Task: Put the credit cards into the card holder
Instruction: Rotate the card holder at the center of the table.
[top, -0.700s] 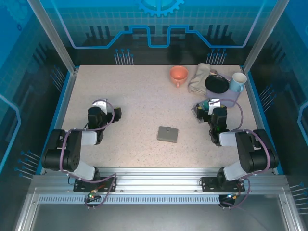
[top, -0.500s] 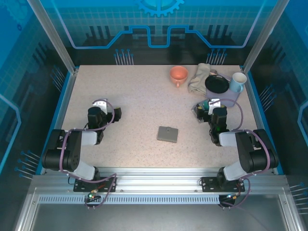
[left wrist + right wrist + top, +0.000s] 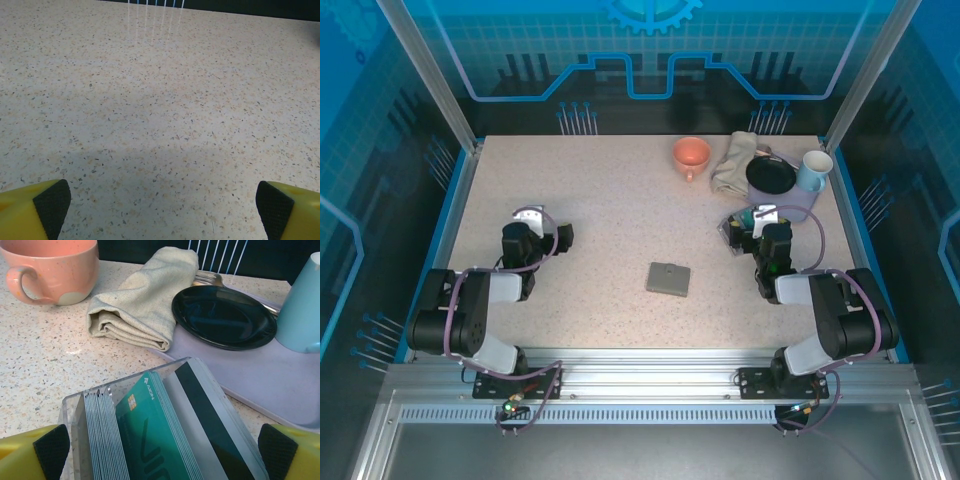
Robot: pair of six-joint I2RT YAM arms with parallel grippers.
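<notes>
Speckled table (image 3: 620, 200): left gripper (image 3: 162, 206) and right gripper (image 3: 161, 447) stand wide open and empty; credit cards (image 3: 150, 425) stand in a clear box (image 3: 68, 407) before the right one.

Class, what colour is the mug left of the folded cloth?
The mug is salmon pink; clearest in the right wrist view.

Bright even light; soft shadow on near table (image 3: 160, 190); all views sharp.
</notes>
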